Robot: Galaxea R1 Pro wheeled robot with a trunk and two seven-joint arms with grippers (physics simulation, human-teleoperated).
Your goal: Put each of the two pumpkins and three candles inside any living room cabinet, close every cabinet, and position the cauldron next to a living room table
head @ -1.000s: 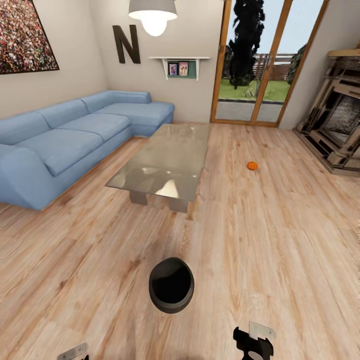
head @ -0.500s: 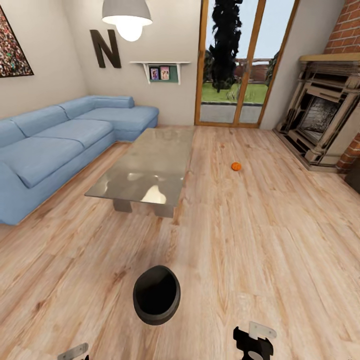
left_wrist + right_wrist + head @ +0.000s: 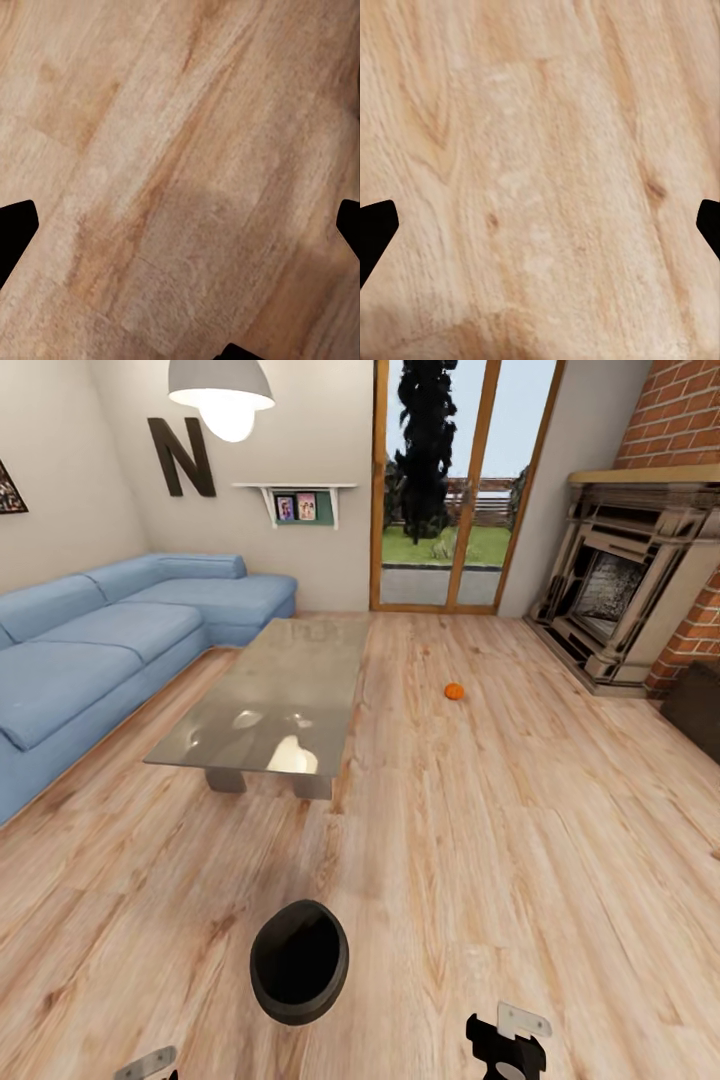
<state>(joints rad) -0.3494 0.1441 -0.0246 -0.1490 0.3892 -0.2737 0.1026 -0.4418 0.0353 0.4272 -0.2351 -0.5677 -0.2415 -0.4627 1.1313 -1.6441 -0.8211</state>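
Camera panned right; cauldron point(image 3: 298, 962) unmoved.

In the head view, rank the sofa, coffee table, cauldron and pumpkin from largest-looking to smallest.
1. Sofa, cut off by the picture's edge.
2. Coffee table.
3. Cauldron, though it sits nearest the camera, which inflates it.
4. Pumpkin, far off on the floor, so its smallness is partly distance.

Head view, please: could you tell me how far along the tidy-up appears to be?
Nothing looks finished. One pumpkin lies loose on the floor to the right of the table. The cauldron sits apart from the table, nearer the robot. Both tools, left and right, hold nothing above bare boards. Storing and closing remain.
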